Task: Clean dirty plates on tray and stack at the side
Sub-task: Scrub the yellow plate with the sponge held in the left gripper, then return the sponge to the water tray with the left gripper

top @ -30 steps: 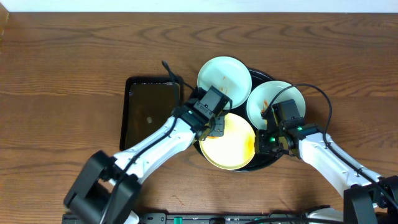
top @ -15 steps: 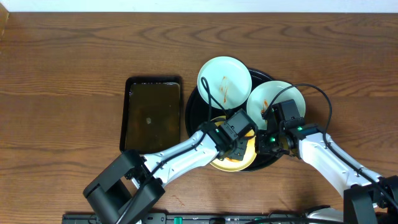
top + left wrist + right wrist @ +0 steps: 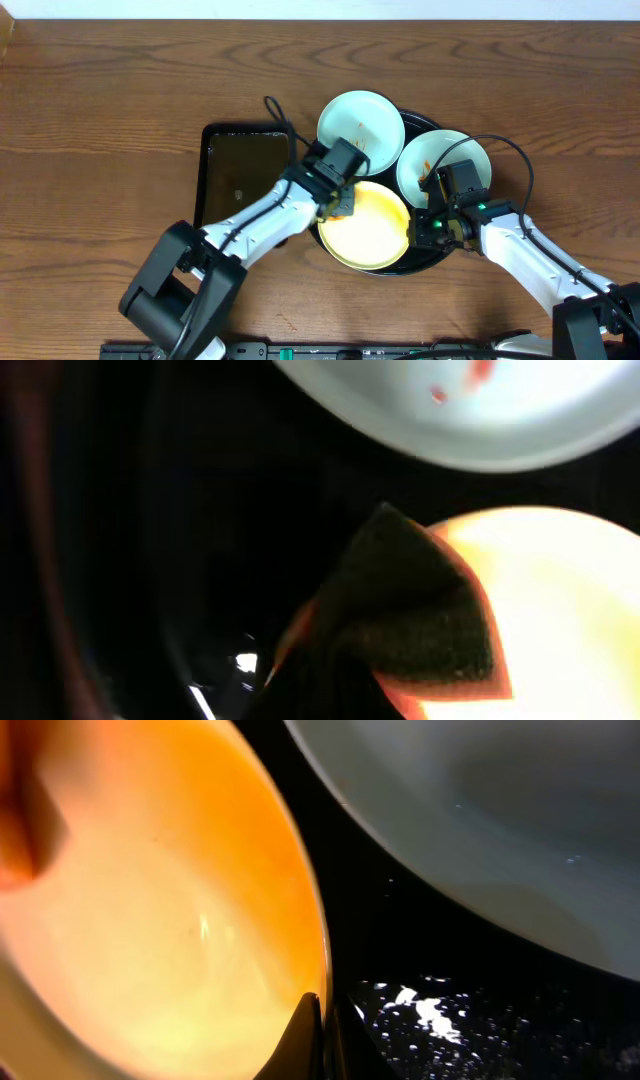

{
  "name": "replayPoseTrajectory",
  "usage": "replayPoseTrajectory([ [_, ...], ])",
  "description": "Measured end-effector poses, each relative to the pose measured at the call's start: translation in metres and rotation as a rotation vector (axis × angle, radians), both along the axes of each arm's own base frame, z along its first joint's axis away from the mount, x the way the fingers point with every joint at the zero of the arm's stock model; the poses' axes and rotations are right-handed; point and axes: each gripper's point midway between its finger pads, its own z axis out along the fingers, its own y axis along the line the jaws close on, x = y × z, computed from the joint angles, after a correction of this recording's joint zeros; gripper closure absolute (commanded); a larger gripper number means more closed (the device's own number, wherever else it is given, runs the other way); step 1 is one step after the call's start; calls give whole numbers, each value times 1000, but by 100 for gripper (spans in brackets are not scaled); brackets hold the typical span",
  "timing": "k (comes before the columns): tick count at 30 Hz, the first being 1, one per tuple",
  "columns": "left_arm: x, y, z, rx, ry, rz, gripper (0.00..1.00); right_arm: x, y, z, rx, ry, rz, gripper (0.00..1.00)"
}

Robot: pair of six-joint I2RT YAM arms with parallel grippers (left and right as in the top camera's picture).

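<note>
1. Sponge [image 3: 420, 610]: a dark pad with an orange underside, clamped in the left gripper [image 3: 338, 200] and pressed on the upper-left rim of the yellow plate [image 3: 372, 230].
2. Change noted: half a second before, that gripper had stood over the plate's lower right. It had since swept back across the face, which read as a scrubbing stroke.
3. Right gripper [image 3: 325, 1030]: closed on the same plate's right rim, unmoved, pinning it in the tray [image 3: 418, 122].
4. Plate face: no smear seen. A faint orange tinge showed by the right edge, stain or reflection not determined.
5. Upper plate [image 3: 360, 122] and right-hand plate [image 3: 445, 165]: both in the tray, both streaked orange-brown.
6. Rectangular tray [image 3: 245, 185]: just left of the round one.
7. Assessment: first plate nearly clean; nothing yet stacked on the table [image 3: 120, 120].
</note>
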Motion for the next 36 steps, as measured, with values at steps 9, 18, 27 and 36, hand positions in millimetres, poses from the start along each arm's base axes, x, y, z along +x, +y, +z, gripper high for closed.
replayPoseTrajectory([
  [9, 1, 3, 35, -121, 1, -42, 93, -3, 0, -1, -9, 7, 8, 84],
  [18, -14, 64, 97, -59, -75, 61, 92, -4, -2, -2, -25, 8, 9, 73],
  [27, -1, 117, 92, 1, -55, 216, 92, -6, 5, -4, -24, -6, 42, 83],
  [36, -1, 122, 92, 7, -50, 231, 92, -4, 9, -9, -1, -25, 6, 99],
])
